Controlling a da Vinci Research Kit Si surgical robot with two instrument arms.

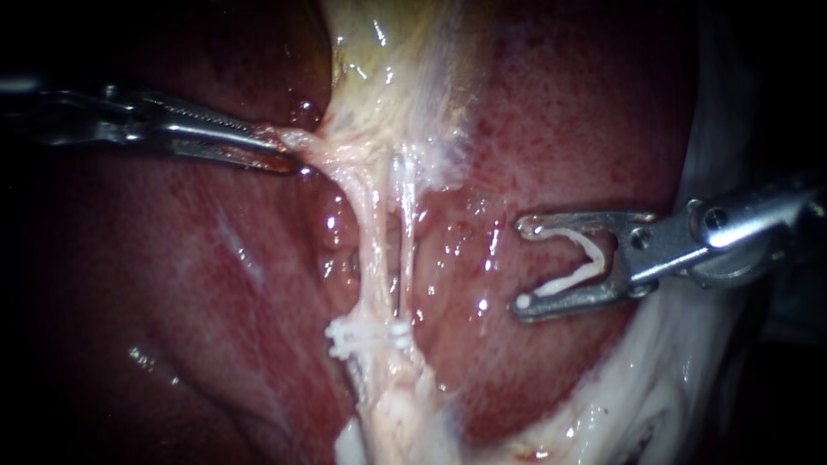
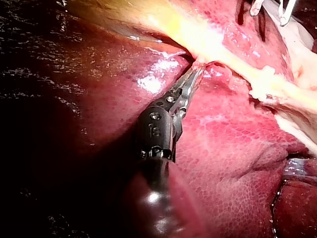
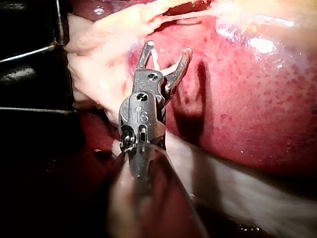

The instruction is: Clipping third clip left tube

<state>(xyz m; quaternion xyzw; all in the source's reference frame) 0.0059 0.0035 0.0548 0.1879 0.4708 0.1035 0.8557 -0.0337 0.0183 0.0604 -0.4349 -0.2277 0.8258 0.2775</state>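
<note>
1. Left instrument: entering from the left edge, upper left of the frame, shaft almost level and pointing toward the centre.
2. Claw of the left instrument: clenched on a tag of pale tissue at the foot of the gallbladder, top centre of the frame. Strands below the tag stretched straight.
3. Left tube: centre of the frame, running down from the gripped tag. Right tube just beside it, a narrow slit between the two.
4. Placed clips: white, set crosswise on the strands at lower centre. Not possible to tell exactly which clip sits on which tube.
5. Right instrument: entering from the right edge at mid height, tips pointing left, over the liver.
6. Claw of the right instrument: spread wide, grasping a loaded clip, white, V-shaped, seated between its two halves with its mouth toward the tubes.
7. Clearance: right instrument apart from both tubes, with bare liver between its tips and the right tube. No contact with the left tube.
8. Right wrist view: same spread claw with the white clip inside, held above red liver surface.
</note>
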